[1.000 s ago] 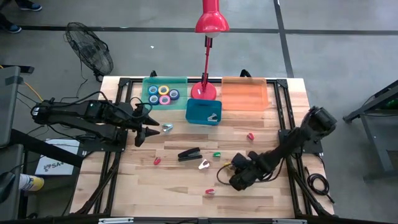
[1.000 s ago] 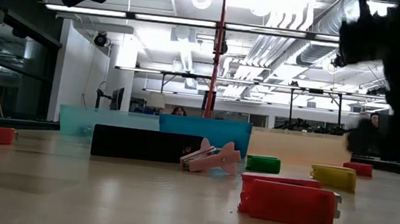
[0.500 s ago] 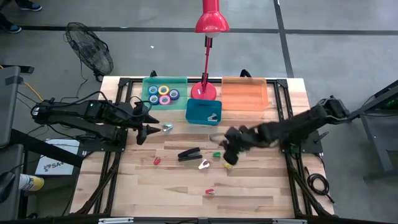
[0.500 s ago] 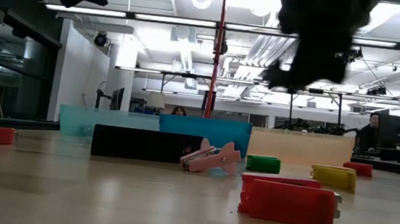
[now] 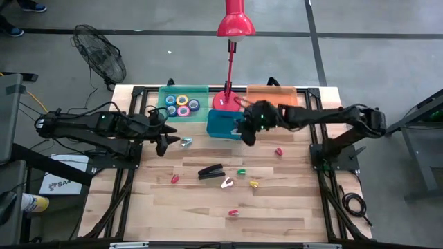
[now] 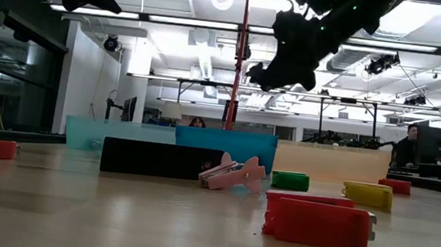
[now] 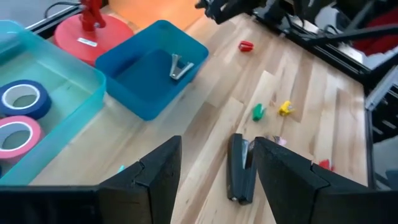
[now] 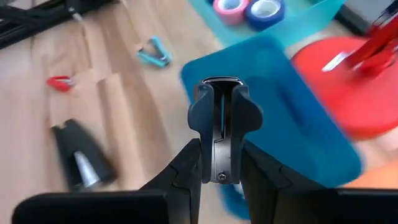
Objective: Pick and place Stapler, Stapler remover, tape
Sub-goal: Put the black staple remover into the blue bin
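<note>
Table: right end effector (image 5: 245,131) moved over blue bin (image 5: 223,124).

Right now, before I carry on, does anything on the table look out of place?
Nothing looks damaged or spilled. The black stapler and several small staple removers, such as the yellow staple remover, lie scattered on the table; the tape rolls sit neatly in the teal tray.

stapler (image 5: 210,170): black, flat, in front of blue bin (image 5: 225,124)
staple remover (image 8: 219,134): dark, gripped above bin
tape (image 5: 181,105): rolls left of bin
</note>
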### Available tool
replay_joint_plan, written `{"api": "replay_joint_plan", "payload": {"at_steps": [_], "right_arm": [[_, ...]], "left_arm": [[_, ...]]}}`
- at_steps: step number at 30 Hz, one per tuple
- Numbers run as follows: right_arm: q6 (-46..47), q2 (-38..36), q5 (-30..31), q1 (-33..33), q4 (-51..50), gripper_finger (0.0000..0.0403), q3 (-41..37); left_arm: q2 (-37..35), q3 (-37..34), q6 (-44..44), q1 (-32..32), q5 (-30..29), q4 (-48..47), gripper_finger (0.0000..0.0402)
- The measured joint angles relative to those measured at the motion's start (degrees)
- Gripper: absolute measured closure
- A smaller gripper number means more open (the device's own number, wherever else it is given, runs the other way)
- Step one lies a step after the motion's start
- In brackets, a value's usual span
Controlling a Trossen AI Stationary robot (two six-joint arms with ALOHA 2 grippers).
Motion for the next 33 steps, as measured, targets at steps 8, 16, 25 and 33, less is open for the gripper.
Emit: {"api": "replay_joint_plan", "payload": {"at_steps": [8, 16, 25, 33], "right_arm": [[-8.8, 5.6, -6.6, -7.0, 0.3, 0.0328, 0.0], [-12.8, 10.8, -8.6, -8.2, 4.2, 0.0321, 0.0], [-14.3, 12.7, -8.9, -8.1, 4.5, 0.0299, 0.0], [-14.5, 12.7, -8.9, -8.1, 4.5, 0.0224, 0.0]], "left_arm": [[3.0, 0.0, -5.3, 0.0, -3.7, 0.4, 0.0204], [6.8, 0.0, -11.8, 0.0, -6.5, 0.3, 0.0204], [10.8, 0.0, -17.6, 0.0, -11.7, 0.2, 0.0204], [14.1, 0.0, -18.4, 0.0, -12.6, 0.2, 0.0204]]}}
